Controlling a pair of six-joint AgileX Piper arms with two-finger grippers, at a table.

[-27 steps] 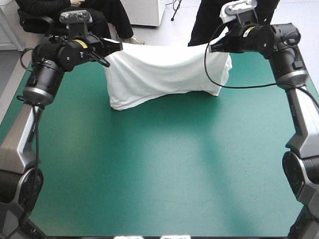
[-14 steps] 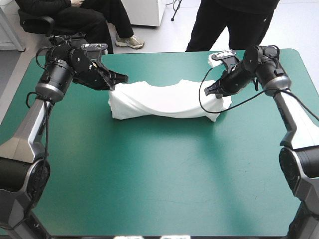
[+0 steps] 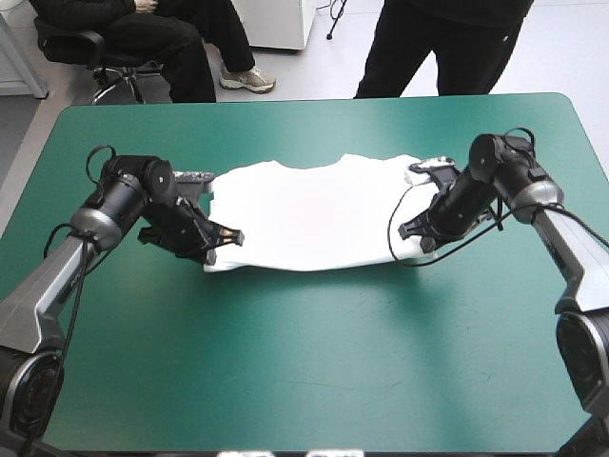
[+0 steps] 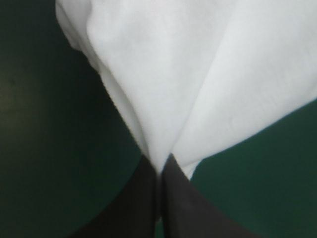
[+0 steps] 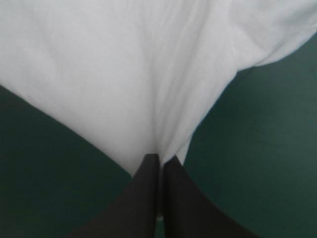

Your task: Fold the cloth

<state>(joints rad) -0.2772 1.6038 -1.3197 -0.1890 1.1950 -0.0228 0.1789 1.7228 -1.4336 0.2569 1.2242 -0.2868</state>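
1. The part of the desk (image 3: 304, 371) on the near side of the T-shirt is bare, with only its teal-green cover (image 3: 285, 324) showing.
2. The white T-shirt (image 3: 309, 214) is stretched out over the far half of the desk, its near edge held up off the cover, about in the middle between the desk's two sides.
3. My left fingers (image 3: 224, 238) are at the T-shirt's near left corner. They are raised above the cover.
4. Seen from my left wrist, my left fingers (image 4: 154, 171) are pressed almost all the way together, with a bit of white cloth pinched between the black tips. Two soft folds of the T-shirt (image 4: 198, 74) fan out from the pinch, and the teal-green cover shows on both sides.
5. My right fingers (image 3: 411, 228) are at the T-shirt's near right corner, also raised above the cover.
6. Seen from my right wrist, my right fingers (image 5: 154, 166) are almost shut too, holding white cloth between the tips. The T-shirt (image 5: 124, 64) spreads wide ahead of them, with small creases running to the pinch.
7. Between my two sets of fingers, the T-shirt's near edge runs nearly straight.
8. The T-shirt's far edge has a shallow dip near its middle.
9. Past the T-shirt, a strip of teal-green cover runs to the desk's far edge.
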